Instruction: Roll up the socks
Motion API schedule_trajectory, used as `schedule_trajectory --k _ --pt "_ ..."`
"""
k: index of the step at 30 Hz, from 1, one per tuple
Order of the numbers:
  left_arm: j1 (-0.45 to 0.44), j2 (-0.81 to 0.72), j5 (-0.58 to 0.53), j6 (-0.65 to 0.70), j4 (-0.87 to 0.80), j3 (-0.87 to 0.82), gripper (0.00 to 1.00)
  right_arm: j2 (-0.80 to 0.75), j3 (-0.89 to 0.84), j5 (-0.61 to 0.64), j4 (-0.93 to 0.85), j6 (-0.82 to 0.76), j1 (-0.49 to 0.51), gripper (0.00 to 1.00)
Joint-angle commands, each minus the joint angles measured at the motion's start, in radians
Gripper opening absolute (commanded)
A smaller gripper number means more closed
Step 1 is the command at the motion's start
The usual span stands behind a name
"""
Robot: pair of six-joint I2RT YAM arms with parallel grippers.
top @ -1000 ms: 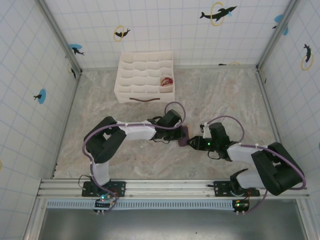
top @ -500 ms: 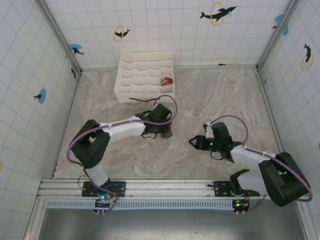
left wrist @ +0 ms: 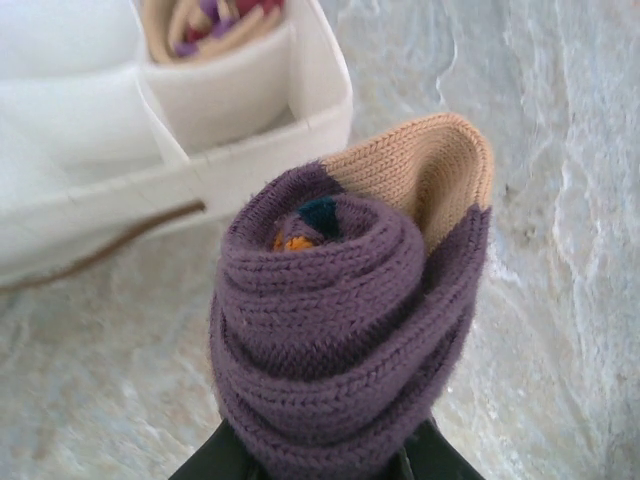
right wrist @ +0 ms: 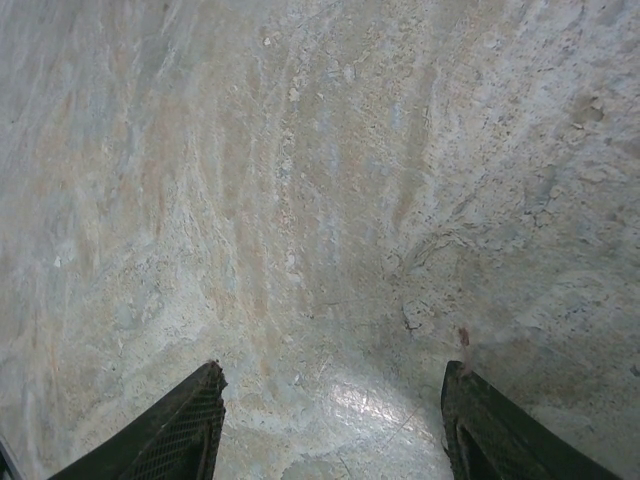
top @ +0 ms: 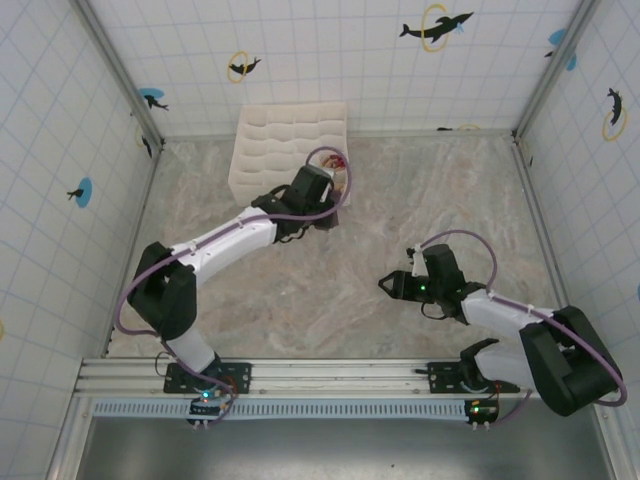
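Purple sock roll (left wrist: pixel 340 330) pinched in left pincer (left wrist: pixel 315 462), just beside organiser box (left wrist: pixel 250 165); right pincer (right wrist: pixel 330 420) spread, well apart from box.

purple sock (left wrist: pixel 340 330): rolled into tight spiral bundle, end-on to cam, ribbed knit. Pinched at base btw fingers of left gripper (left wrist: pixel 322 462), roll sticking out fwd past fingertips. Tan toe flap pokes out at far-right side of roll. Orange + teal bit visible in spiral centre.

beige sock (left wrist: pixel 212 18): also rolled, red/purple stripes showing on top. Ahead & to left of gripper, tucked in right-edge compartment of white box (left wrist: pixel 250 110), top at about rim lvl. Apart from purple roll, not touching.
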Motion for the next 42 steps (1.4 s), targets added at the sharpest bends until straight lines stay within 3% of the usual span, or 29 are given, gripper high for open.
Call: schedule_trajectory --k 1,10,26,34,42 --pt "0.031 0.002 0.025 0.087 -0.049 0.088 0.0 -0.027 0.033 0.004 -0.031 -0.007 -0.008 0.6" --pt "0.157 0.051 0.124 0.134 -0.039 0.232 0.0 -0.043 0.036 -0.001 -0.042 -0.004 -0.013 0.6" --pt "0.323 0.23 0.391 0.28 0.252 0.259 0.0 -0.063 0.074 -0.038 -0.085 -0.011 -0.039 0.6" --pt "0.398 0.303 0.58 0.319 0.444 0.288 0.0 0.008 0.175 -0.039 -0.19 -0.014 -0.079 0.61" --pt "0.466 0.487 0.806 0.263 0.388 0.516 0.0 0.092 0.235 -0.04 -0.229 -0.028 -0.101 0.6"
